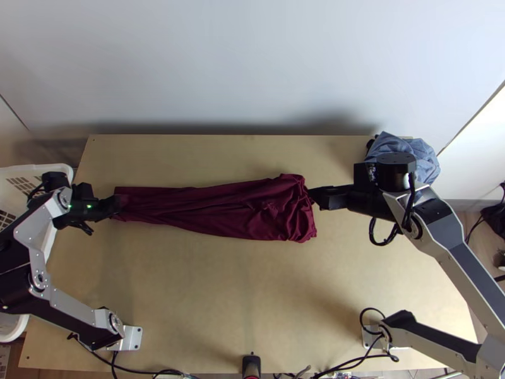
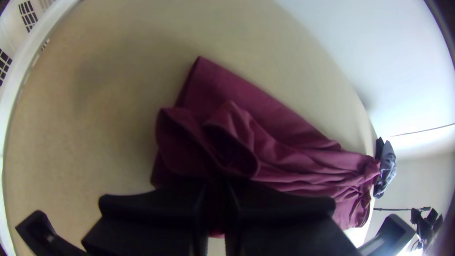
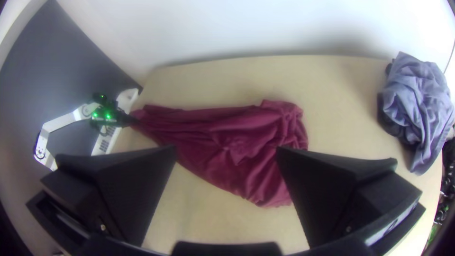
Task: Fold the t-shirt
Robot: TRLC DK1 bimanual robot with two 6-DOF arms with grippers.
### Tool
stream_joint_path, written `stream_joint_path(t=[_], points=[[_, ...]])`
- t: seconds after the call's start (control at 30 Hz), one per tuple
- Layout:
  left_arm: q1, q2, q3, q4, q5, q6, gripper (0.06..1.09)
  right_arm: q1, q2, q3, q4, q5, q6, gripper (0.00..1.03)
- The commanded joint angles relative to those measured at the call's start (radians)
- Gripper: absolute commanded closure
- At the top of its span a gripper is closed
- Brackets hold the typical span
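T-shirt is lying gathered lengthwise across your table, left gripper pinching its narrow end.
You're seeing more wood stretching toward the near edge than the far one. Your left wrist view is revealing cloth loops beside the pinch; your right wrist view is showing the right gripper keeping wide-spread fingers by the broad end.

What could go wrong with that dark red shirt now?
The shirt lies bunched lengthwise, so creases might get folded in. The left claw is shut on one end; a pull could drag the whole shirt askew. The right claw stands open by the other end and might catch too little cloth.
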Motion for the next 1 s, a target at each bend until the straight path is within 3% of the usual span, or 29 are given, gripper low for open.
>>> stream_joint_path(t=[0.0, 0.27, 0.5, 0.97], points=[[0.052, -0.076, 0.019, -0.074, 0.007, 0.060, 1.05, 0.002, -0.019, -0.015, 0.012, 0.001, 0.001, 0.07], [-0.029, -0.225, 0.057, -0.185, -0.008, 0.123, 1.05, 0.003, -0.021, -0.041, 0.052, 0.001, 0.004, 0.07], [-0.241, -0.203, 0.106, -0.182, -0.116, 0.114, 1.05, 0.014, -0.016, -0.048, 0.071, 0.001, 0.016, 0.07], [-0.604, -0.084, 0.330, -0.231, -0.223, 0.076, 1.05, 0.009, -0.055, -0.112, 0.088, 0.001, 0.016, 0.07]])
